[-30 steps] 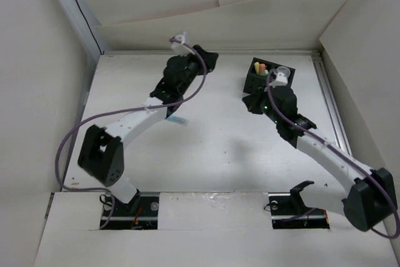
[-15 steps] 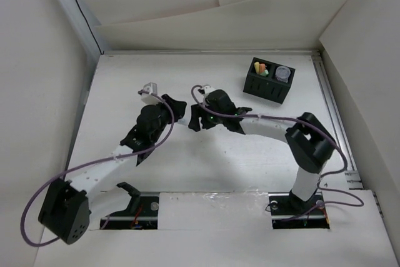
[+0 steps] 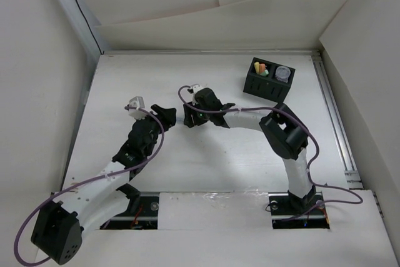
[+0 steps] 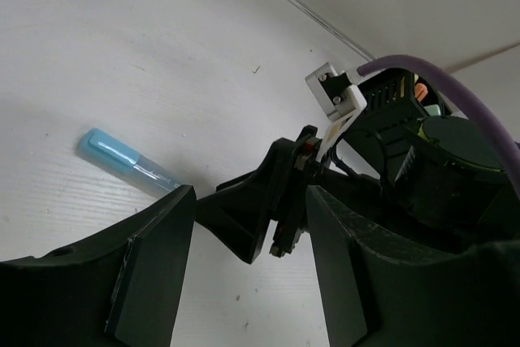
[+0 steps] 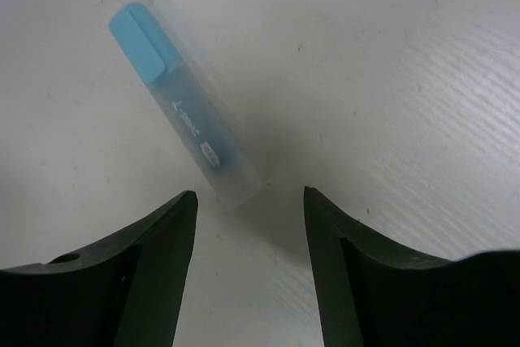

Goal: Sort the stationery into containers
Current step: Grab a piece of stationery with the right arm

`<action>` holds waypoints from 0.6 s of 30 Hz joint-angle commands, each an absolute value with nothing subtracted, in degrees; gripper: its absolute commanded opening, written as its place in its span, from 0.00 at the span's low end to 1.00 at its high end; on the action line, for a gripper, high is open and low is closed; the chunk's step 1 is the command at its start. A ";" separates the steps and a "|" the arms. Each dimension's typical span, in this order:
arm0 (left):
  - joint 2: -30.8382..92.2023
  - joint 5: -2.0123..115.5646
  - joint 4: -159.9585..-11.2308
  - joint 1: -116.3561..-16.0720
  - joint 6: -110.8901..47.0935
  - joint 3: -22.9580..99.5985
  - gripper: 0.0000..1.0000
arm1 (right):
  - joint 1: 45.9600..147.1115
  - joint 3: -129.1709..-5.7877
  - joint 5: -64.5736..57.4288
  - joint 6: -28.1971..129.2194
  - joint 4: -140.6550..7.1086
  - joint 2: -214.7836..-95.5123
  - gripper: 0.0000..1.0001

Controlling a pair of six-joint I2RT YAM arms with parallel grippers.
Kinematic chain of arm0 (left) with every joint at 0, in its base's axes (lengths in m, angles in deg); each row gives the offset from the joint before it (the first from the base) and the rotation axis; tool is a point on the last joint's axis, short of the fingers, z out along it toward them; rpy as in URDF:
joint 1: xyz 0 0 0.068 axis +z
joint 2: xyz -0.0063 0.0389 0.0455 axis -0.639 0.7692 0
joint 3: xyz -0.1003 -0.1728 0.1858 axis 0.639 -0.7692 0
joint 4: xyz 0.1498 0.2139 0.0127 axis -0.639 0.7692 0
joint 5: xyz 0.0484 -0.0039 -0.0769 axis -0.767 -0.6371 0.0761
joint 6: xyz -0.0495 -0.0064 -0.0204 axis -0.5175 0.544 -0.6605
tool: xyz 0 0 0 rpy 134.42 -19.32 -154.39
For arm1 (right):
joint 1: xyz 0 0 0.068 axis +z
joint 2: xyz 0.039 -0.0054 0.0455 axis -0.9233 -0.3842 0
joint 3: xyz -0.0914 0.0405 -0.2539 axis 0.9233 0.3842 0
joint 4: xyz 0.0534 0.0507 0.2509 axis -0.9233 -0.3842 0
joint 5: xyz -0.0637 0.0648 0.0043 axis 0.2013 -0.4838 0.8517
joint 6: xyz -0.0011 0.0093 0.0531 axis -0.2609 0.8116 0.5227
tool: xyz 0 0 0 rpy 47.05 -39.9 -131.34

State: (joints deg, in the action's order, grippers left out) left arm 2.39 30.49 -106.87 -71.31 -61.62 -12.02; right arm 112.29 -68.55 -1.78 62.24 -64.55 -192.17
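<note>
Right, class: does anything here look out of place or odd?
Yes. One light blue marker lies loose and slanted on the table, outside the black box that holds other markers. The left pincer and right pincer reach toward it from opposite sides, both open, neither gripping it.

My right gripper (image 5: 249,197) gapes wide, only table (image 5: 390,54) between its fingers. Light blue marker (image 5: 183,103) lies just ahead, nothing over it. My left gripper (image 3: 169,115) hovers higher up opposite, not blocking that side. Black box (image 3: 269,79) well apart.
</note>
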 commanded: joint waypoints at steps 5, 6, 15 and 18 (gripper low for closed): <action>3.44 31.28 -107.75 -69.08 -61.88 -11.44 0.54 | 112.85 -72.44 -1.29 60.57 -65.12 -195.88 0.61; 4.14 36.07 -108.27 -67.50 -62.76 -11.44 0.54 | 112.85 -72.44 -1.29 60.57 -65.12 -196.58 0.61; 5.46 49.66 -110.12 -52.63 -63.91 -13.10 0.46 | 114.52 -74.55 -2.08 60.05 -65.12 -198.26 0.53; 5.46 49.13 -109.60 -52.63 -63.91 -13.11 0.50 | 115.04 -74.55 -1.38 60.04 -65.12 -198.78 0.53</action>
State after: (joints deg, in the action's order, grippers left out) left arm 6.69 47.41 -108.38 -52.75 -63.74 -12.55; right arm 113.67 -73.67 -1.73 60.95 -63.98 -196.61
